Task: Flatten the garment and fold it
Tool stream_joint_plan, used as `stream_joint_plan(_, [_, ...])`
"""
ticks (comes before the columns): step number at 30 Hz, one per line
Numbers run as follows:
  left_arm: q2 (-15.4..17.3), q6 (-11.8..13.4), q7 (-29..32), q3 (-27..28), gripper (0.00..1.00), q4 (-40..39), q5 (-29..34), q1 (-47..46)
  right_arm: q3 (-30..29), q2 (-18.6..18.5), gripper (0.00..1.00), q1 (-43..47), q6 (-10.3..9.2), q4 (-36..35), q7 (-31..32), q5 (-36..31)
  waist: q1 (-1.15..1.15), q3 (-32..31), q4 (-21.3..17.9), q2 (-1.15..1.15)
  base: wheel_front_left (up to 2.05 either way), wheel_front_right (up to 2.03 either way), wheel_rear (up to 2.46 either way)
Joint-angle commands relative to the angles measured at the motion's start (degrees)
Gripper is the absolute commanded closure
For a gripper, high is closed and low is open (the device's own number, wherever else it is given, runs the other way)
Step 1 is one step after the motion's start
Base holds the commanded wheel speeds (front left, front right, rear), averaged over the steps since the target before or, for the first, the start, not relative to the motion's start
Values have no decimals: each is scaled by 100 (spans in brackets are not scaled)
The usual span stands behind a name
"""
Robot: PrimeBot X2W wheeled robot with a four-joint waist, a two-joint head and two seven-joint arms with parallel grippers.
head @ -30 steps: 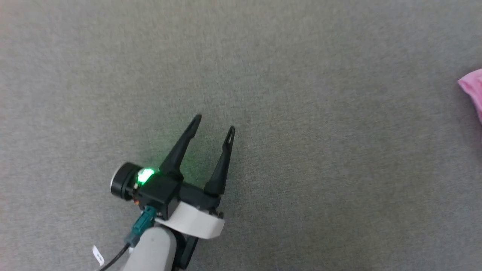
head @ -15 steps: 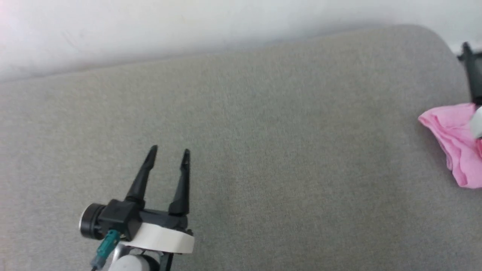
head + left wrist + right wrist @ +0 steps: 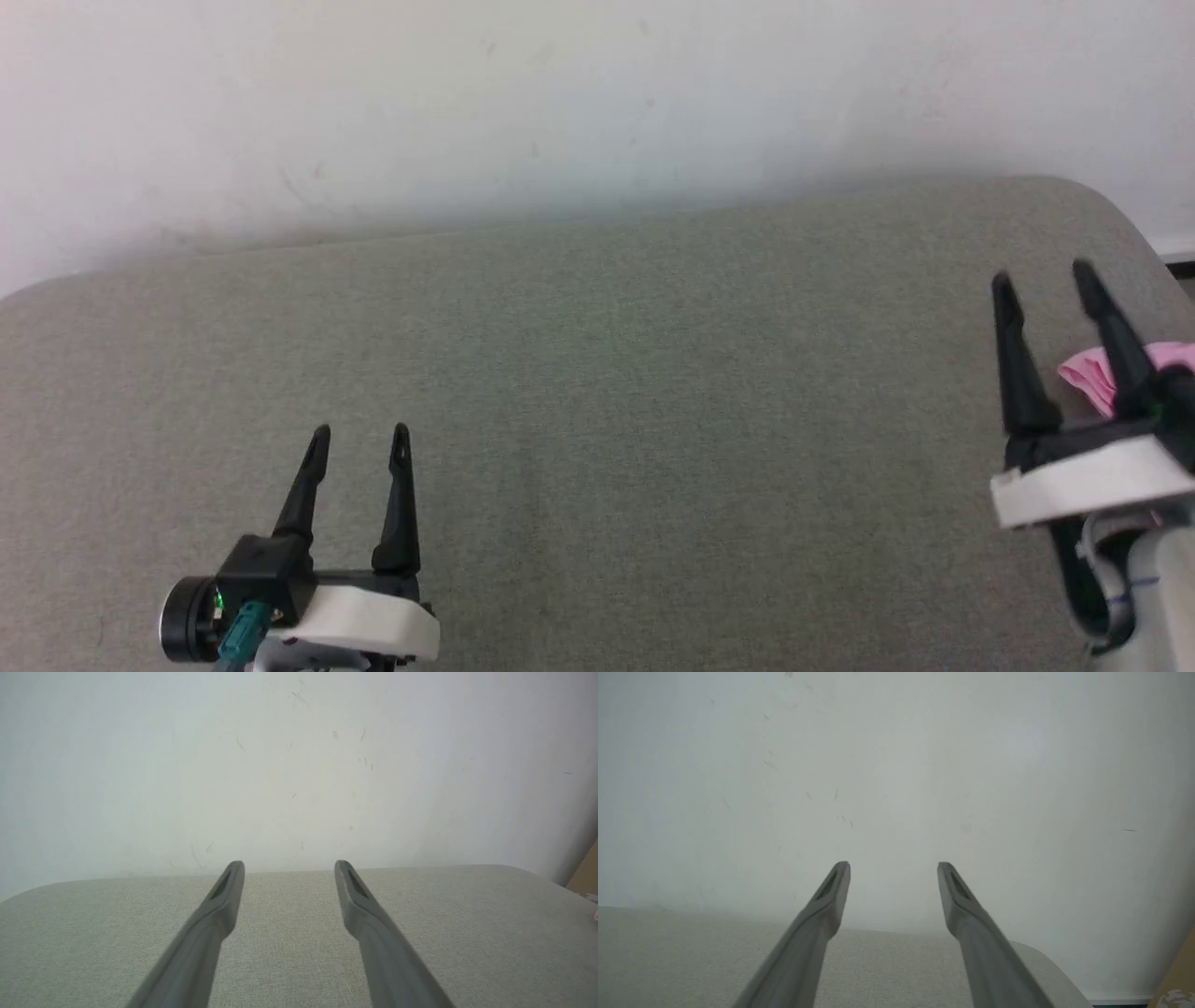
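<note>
The head camera has tilted up since a second ago, and the wall (image 3: 560, 112) now tops the grey surface (image 3: 653, 373). The left gripper (image 3: 360, 434) hangs released and empty. The right gripper (image 3: 1042, 277), newly in view, also gapes empty. The garment (image 3: 1086, 377) lies bunched at the right edge, behind the right gripper.

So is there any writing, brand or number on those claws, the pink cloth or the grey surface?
None can be read. The left gripper, the right gripper, the pink garment, the grey surface and the white wall behind show no letters, numbers or signs.
</note>
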Motion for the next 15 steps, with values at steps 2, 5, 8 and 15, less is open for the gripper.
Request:
stream_joint_plan(2, [-16, 121, -11, 35, 0, 45, 57, 135, -154, 438, 0, 472, -11, -230, -103, -61, 0, -96, 138, 0, 0, 0, 0])
stream_joint_plan(5, [-24, 215, -11, 47, 0, 79, 61, 212, -161, 731, 0, 852, -11, -314, -165, -101, 0, -103, 177, 0, 0, 0, 0])
stream_joint_plan(8, [-29, 270, -11, 36, 0, 149, 78, 280, -91, 890, 0, 1146, -11, -316, -210, -169, 0, -117, 209, 0, 0, 0, 0])
stream_joint_plan(15, [-39, 309, -11, -1, 0, 270, -4, 385, 8, 1031, 0, 1463, -11, -202, -254, -245, 0, -176, 248, 0, 0, 0, 0])
